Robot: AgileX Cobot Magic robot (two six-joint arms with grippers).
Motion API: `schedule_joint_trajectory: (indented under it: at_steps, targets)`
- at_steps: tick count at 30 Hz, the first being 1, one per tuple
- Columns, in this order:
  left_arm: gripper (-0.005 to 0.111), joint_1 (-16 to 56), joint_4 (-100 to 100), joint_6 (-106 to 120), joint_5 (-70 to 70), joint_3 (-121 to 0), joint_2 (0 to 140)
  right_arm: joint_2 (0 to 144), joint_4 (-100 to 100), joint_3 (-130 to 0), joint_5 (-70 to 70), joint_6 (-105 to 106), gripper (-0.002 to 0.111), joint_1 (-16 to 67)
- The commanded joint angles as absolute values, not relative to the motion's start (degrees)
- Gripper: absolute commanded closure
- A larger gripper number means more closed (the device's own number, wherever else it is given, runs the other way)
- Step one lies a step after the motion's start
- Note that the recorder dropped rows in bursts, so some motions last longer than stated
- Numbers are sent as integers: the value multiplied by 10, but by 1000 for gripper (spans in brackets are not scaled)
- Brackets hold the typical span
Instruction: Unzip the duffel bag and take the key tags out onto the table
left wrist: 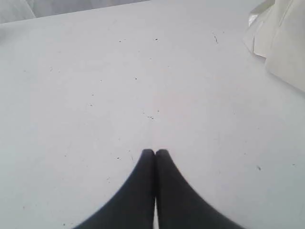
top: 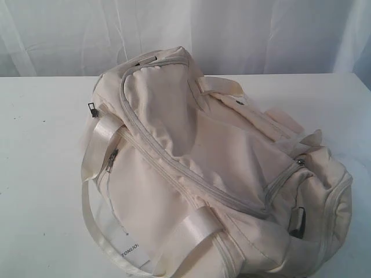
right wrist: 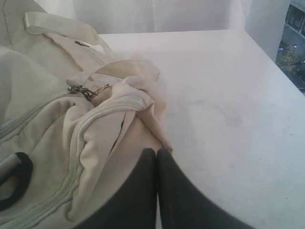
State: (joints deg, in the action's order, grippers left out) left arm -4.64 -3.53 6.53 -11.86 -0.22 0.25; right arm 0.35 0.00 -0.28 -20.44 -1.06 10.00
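The cream duffel bag (top: 214, 168) lies across the white table (top: 40, 174), its grey curved zipper (top: 168, 165) closed. Neither arm shows in the exterior view. In the left wrist view my left gripper (left wrist: 155, 151) is shut and empty over bare table (left wrist: 119, 95), with a bit of the bag (left wrist: 281, 38) off to one side. My right gripper (right wrist: 157, 150) is shut and empty, its tips just beside the end of the bag (right wrist: 62, 129), well short of a metal zip pull (right wrist: 88, 90). The key tags are out of view.
A shiny webbing strap (top: 93, 174) loops off the bag's near-left side. Small zip pockets (top: 110, 162) sit on the bag's side. A white curtain (top: 261, 29) hangs behind the table. The table's far edge (right wrist: 276, 62) shows in the right wrist view.
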Motion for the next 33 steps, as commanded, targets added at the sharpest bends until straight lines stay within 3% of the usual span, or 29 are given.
schedule_joint_trajectory:
  at_steps: [1, 33]
  targets:
    - [107, -41, -38, 65, -116, 0, 0, 0, 0, 0, -201, -13, 108, 102]
    - [107, -40, -38, 65, -116, 0, 0, 0, 0, 0, -159, -13, 108, 102]
